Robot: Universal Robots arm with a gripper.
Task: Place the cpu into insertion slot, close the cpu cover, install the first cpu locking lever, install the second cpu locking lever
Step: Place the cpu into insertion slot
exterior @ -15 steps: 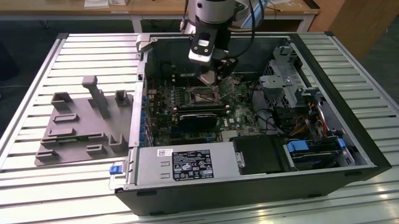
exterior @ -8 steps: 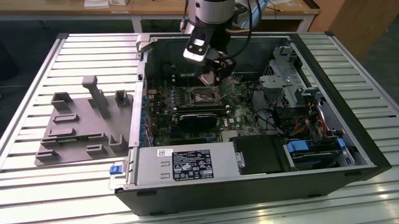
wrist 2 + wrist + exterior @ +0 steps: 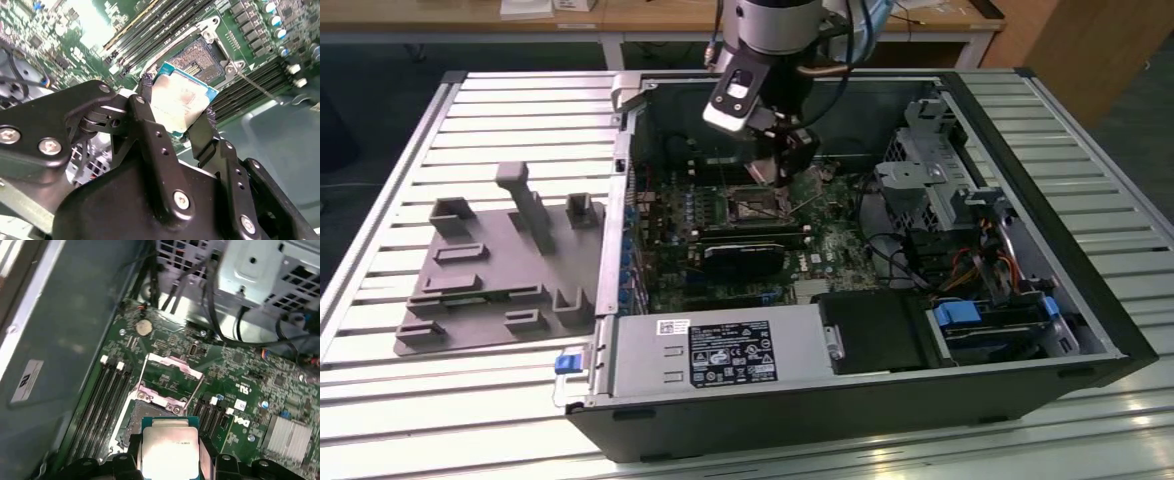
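Observation:
My gripper (image 3: 782,168) hangs inside the open computer case, just above the motherboard. It is shut on the cpu (image 3: 182,102), a flat square chip with a pale metal top, held by two opposite edges between the black fingers (image 3: 150,125). The cpu (image 3: 169,450) hovers slightly tilted beside and above the insertion slot (image 3: 131,420), not touching it. The insertion slot (image 3: 200,56) lies bare with its dark centre exposed; it is also seen at the board's middle (image 3: 758,207). The cpu cover (image 3: 170,371) stands swung up to the right of the slot, with thin wire levers raised along its sides.
A long black card (image 3: 747,255) lies just in front of the slot. Memory slots (image 3: 102,405) flank it. A silver drive cage (image 3: 934,170) and cables fill the exterior view's right. The power supply (image 3: 720,355) sits at the front. A grey fixture plate (image 3: 494,260) rests on the table outside the case.

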